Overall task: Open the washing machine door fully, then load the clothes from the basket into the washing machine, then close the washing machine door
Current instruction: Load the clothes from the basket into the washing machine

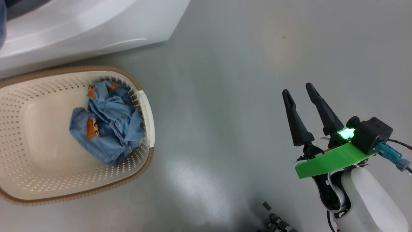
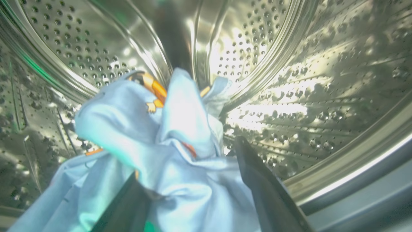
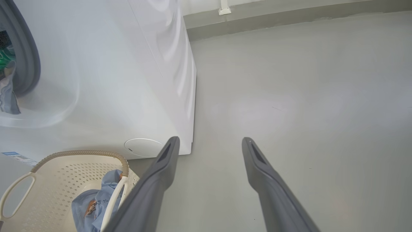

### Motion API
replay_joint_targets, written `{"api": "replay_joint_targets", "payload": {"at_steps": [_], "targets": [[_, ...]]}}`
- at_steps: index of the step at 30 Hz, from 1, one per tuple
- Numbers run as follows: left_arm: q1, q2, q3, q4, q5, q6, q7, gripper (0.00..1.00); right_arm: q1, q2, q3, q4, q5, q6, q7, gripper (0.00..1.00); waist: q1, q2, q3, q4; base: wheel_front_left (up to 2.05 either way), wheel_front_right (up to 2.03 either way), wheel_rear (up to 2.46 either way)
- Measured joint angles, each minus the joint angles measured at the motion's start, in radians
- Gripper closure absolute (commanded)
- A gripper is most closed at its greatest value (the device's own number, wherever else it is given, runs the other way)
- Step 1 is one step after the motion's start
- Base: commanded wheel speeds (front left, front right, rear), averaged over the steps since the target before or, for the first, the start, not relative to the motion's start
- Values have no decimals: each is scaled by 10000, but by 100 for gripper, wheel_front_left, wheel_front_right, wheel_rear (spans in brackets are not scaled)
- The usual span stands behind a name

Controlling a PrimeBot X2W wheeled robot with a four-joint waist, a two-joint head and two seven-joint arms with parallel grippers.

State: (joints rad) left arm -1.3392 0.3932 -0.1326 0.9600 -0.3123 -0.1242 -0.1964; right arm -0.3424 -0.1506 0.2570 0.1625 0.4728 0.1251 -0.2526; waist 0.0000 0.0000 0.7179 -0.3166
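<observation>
Inside the washing machine's steel drum [image 2: 273, 48], my left gripper [image 2: 186, 158] stands open. A light blue garment [image 2: 180, 129] with orange figures lies bunched between and over its spread fingers. The second of the clothes [image 1: 109, 129] sits crumpled at the right end of the cream basket [image 1: 38, 129], on the floor before the white washing machine [image 1: 80, 29]. My right gripper [image 1: 297, 88] hangs open and empty over bare floor, far right of the basket. The right wrist view shows that gripper [image 3: 210, 139], the machine's front [image 3: 112, 80], the basket [image 3: 64, 174] and the garment in it [image 3: 96, 203]. The washing machine door is out of view.
The grey rubber gasket [image 3: 29, 58] rims the drum opening, with a fold of cloth [image 3: 8, 93] hanging at it. The round service cap [image 3: 143, 147] sits low on the machine's front. Grey floor [image 1: 225, 96] spreads to the right of the machine and basket.
</observation>
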Motion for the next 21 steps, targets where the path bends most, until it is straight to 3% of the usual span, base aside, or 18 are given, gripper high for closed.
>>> {"api": "replay_joint_targets", "payload": {"at_steps": [10, 21], "targets": [[-561, -157, -694, 1825, -23, -31, 290, 0, -3, -40, 159, 174, 4, 0, 0, 0, -1, 0, -528, 111, 0, 0, 0], [143, -351, -1463, 2186, -704, -46, -150, 0, -3, -178, 247, 345, 134, 0, 0, 0, -1, 0, -1355, 275, 0, 0, 0]]}}
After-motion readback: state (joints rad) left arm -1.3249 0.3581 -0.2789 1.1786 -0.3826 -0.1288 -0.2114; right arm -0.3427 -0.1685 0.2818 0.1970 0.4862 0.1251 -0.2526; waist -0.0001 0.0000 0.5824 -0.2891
